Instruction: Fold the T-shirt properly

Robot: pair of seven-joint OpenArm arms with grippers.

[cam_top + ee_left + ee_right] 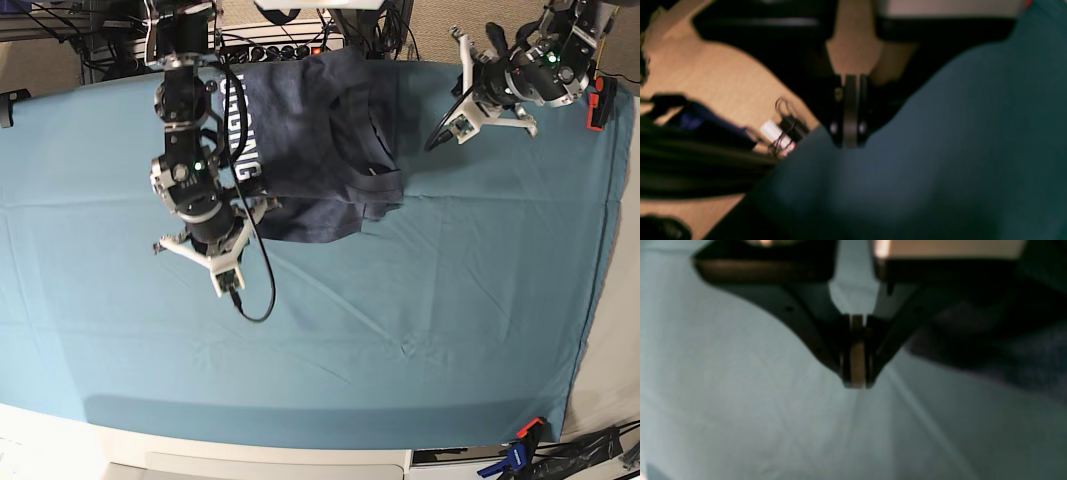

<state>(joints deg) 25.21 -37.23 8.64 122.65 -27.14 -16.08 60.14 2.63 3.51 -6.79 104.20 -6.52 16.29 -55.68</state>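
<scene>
Up at the far edge of the cloth (400, 330) the shirt (320, 150) lies partly folded, and both grippers, left (850, 141) and right (857, 383), are pinched shut holding nothing, maybe to come in for the next fold.

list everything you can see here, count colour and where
T-shirt: one, slate blue-grey with white lettering, partly folded at the far middle of the table
table cloth: one, teal, covering the table
adapter with tangled cables: one, black and white, on the tan floor beyond the cloth's edge in the left wrist view
clamp: one, blue and orange, at the near right cloth edge
right gripper: one, shut, empty, over the cloth beside the shirt
left gripper: one, shut, empty, at the cloth's far right edge
</scene>
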